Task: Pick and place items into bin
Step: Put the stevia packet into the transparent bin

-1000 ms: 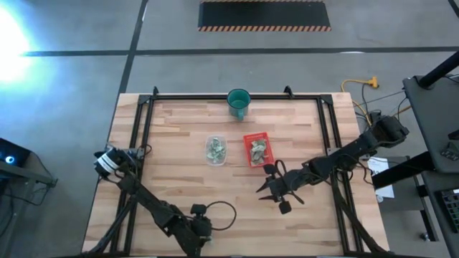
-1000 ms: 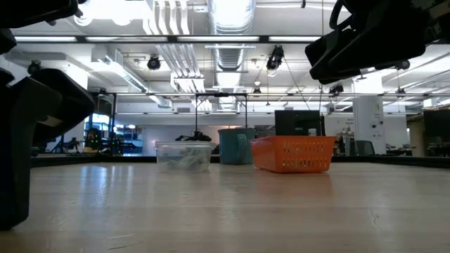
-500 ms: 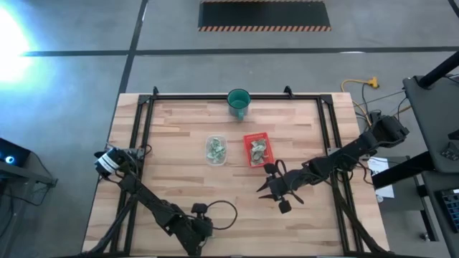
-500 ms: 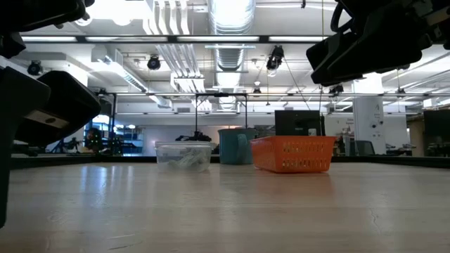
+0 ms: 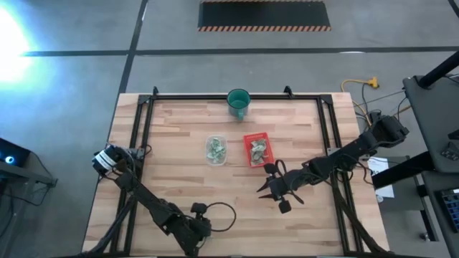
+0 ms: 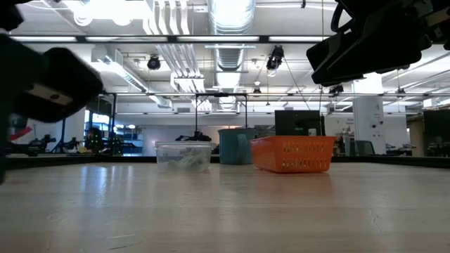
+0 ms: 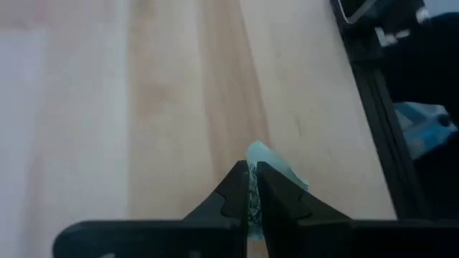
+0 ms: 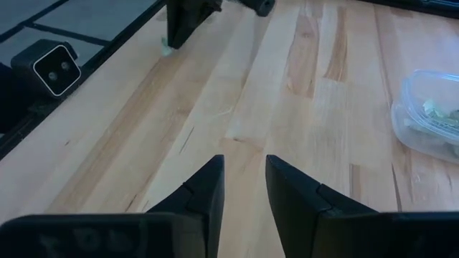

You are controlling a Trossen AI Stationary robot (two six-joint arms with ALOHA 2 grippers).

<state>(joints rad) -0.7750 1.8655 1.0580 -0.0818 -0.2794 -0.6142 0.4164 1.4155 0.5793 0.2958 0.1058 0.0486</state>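
Pressed together on a pale green-and-white piece [image 7: 276, 166], our left claw [image 7: 252, 188] sits at the lower centre of the high view, near the desk's [image 5: 172, 150] front edge. A second ago its fingers stood wide apart; now they pinch the small item, whose crumpled edge pokes out past the tips in the left wrist view. We judge the grasp made, so the carry comes next.

Our right claw [image 5: 270, 188] hangs over the desk right of centre, just below the orange bin [image 5: 257, 149]; it has narrowed a little, yet a clear gap remains and nothing is in it.

More green-and-white pieces [image 5: 259, 149] already lie in the orange bin, and others fill the clear tub [image 5: 216, 150] left of it. Behind both stands a teal cup [image 5: 238, 102], untouched.
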